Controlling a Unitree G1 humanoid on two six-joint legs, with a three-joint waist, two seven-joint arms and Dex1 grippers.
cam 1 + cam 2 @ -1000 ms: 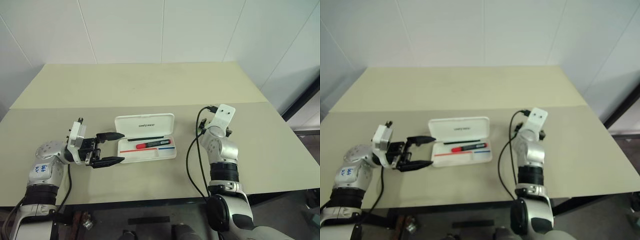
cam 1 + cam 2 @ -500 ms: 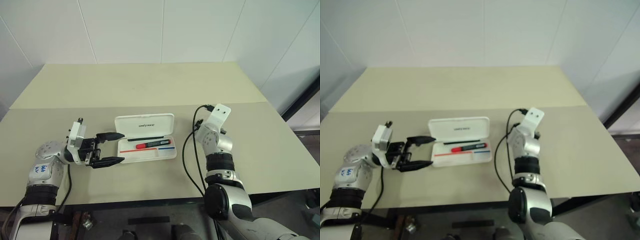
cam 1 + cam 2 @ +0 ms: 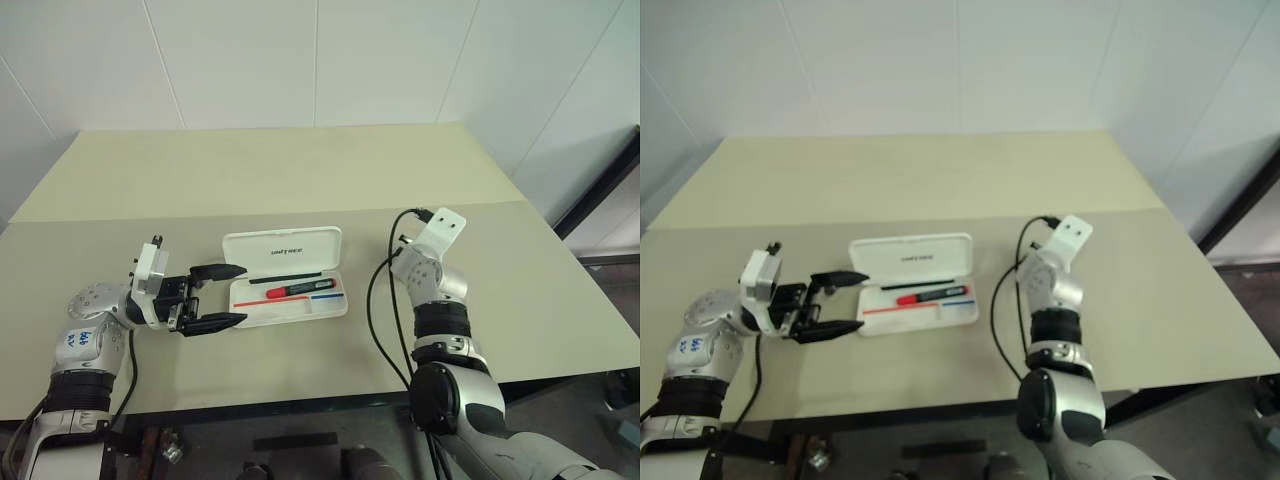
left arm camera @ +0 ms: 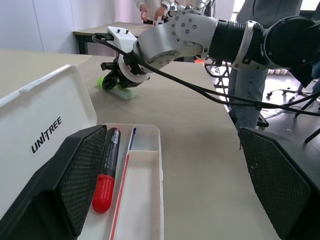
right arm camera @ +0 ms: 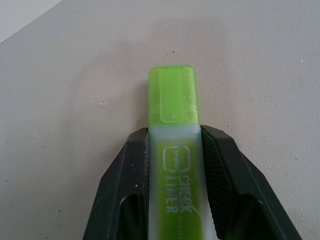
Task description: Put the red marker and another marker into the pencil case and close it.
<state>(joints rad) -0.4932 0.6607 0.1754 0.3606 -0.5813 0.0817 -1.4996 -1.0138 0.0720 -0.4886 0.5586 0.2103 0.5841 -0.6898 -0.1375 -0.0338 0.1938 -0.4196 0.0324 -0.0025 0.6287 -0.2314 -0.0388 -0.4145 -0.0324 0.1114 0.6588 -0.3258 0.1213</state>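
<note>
Arms — silver-grey jointed housings with black ribbed collars; black cables are looped alongside. White camera brackets are mounted at the wrists. Fingers (image 4: 65,195) — black, cross-hatched pads.

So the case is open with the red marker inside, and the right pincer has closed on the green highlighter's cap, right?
Not quite. The pencil case is open with the red marker inside, but the right pincer clamps the green highlighter on its barrel; the cap sticks out free beyond the fingertips, as the right wrist view shows.

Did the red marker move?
No. The black marker with the red cap lies where it did inside the open white plastic pencil case; only the camera shifted.
</note>
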